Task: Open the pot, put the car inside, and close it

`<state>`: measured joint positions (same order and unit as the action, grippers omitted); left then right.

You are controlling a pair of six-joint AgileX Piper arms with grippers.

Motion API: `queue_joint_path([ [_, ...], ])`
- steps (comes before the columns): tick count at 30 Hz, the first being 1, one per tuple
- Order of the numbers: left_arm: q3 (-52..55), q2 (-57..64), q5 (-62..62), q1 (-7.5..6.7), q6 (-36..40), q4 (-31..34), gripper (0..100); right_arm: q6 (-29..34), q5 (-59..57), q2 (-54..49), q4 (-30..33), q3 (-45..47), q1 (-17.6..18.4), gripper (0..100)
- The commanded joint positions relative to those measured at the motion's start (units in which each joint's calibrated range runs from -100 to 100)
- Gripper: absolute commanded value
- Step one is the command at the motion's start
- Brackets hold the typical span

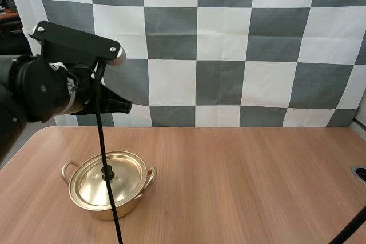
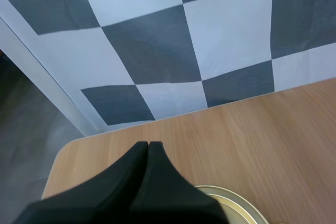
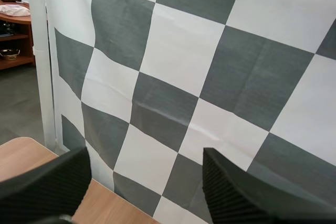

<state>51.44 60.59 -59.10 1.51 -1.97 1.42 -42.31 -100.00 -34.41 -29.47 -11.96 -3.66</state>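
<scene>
Pot (image 1: 97,213), lid (image 1: 86,182) on, sits on counter (image 1: 240,175) directly below our left pincer (image 1: 127,107). Its fingers are pressed together, empty. Left arm nearer. Right pincer (image 3: 147,157) spread wide, holding nothing.

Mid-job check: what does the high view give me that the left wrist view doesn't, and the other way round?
The high view adds the whole pot: its lid seated, black knob in the middle, a handle at each side, and my left arm above the table near it. The left wrist view adds the left gripper up close, its fingers lying together as one dark wedge, shut on nothing, just over the pot's edge. Both share the lid's golden rim and the wooden table.
</scene>
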Motion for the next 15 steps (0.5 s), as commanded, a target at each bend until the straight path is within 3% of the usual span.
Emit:
queue_joint_path([
  [1, 0.0, 5.1, 0.1, 0.00, 0.0, 1.0, 0, 1.6, 0.0, 0.1, 1.2, 0.0, 0.0, 100],
  [7, 0.0, 15.3, 0.1, 0.00, 0.0, 2.3, 0, 3.6, 0.0, 0.1, 11.9, 0.0, 0.0, 95],
  [12, 0.0, 19.6, 5.0, -1.23, 3.3, 0.1, 0, 7.2, 0.0, -0.3, 18.6, 0.0, 0.0, 93],
  [13, 0.0, 19.9, 5.4, -1.30, 4.3, -0.4, 0, 7.3, 0.0, -0.9, 18.6, 0.0, 0.0, 89],
  [15, 0.1, 20.4, 5.4, -1.33, 4.8, -1.4, 0, 7.4, 0.0, -2.2, 17.4, 0.8, 0.0, 62],
])
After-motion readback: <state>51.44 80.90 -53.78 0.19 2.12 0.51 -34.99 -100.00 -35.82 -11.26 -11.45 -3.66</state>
